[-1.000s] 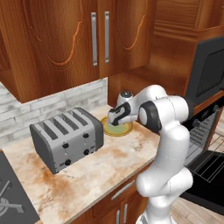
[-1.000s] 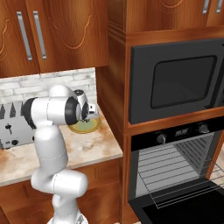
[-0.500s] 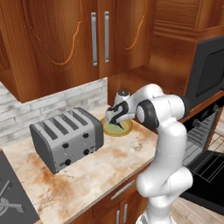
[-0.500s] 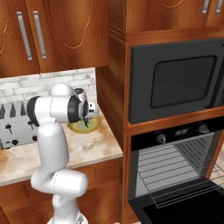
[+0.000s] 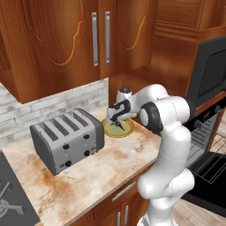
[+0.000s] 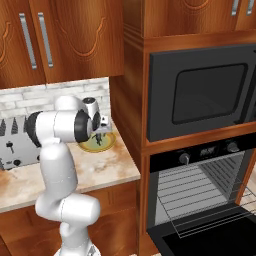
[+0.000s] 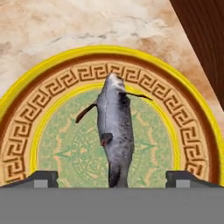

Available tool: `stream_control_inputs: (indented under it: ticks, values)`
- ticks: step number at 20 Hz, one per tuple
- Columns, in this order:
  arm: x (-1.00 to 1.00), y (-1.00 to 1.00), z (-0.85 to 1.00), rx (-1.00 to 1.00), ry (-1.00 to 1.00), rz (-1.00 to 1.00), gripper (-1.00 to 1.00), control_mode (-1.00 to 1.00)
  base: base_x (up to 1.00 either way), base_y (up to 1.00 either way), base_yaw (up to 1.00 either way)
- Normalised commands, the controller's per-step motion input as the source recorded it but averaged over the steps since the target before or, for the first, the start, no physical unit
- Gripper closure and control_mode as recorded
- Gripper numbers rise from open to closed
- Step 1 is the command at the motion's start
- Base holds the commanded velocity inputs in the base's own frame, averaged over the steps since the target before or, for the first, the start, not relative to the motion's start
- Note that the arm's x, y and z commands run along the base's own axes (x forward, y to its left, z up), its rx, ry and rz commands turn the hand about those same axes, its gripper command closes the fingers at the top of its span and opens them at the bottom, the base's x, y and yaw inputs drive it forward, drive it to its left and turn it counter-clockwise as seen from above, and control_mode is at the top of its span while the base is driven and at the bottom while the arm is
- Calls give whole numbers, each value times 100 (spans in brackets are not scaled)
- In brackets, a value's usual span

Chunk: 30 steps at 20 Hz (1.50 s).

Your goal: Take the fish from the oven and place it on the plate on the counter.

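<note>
Fish lies on the plate, end effector open above it.

At the left a grey toaster (image 5: 66, 139) stands on the bench (image 5: 101, 170), beige stone with brown mottling, before a pale brick wall and under wooden cupboards. Just right of it is the plate (image 5: 119, 128), and the fish (image 7: 114, 131) lies in its green middle. In the hand view its long axis runs from bottom to top, with the head toward the top. The end effector (image 7: 111, 178) hangs over it, its fingertips (image 7: 41, 178) wide apart on both sides of the tail and not touching. Further right the oven (image 6: 205, 200) stands open with wire racks, under a black microwave (image 6: 200, 92).
</note>
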Motion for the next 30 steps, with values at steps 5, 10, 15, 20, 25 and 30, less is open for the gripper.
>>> stream_control_inputs:
  ticks: [5, 10, 15, 20, 25, 30]
  values:
    - [-90, -25, 48, 10, -4, -10, -100, -100, 0, 0, 0]
    - [-88, -23, 79, 11, -5, -10, -100, -100, 0, 0, 0]
    - [-61, -14, 100, 6, -1, -5, -100, -100, 0, 0, 0]
    - [-83, -5, 94, 0, 9, 0, -100, -100, 0, 0, 0]
    - [-100, -1, 57, 0, 5, 0, -100, -100, 0, 0, 0]
    - [-100, 0, 19, 0, 0, 0, -100, -100, 0, 0, 0]
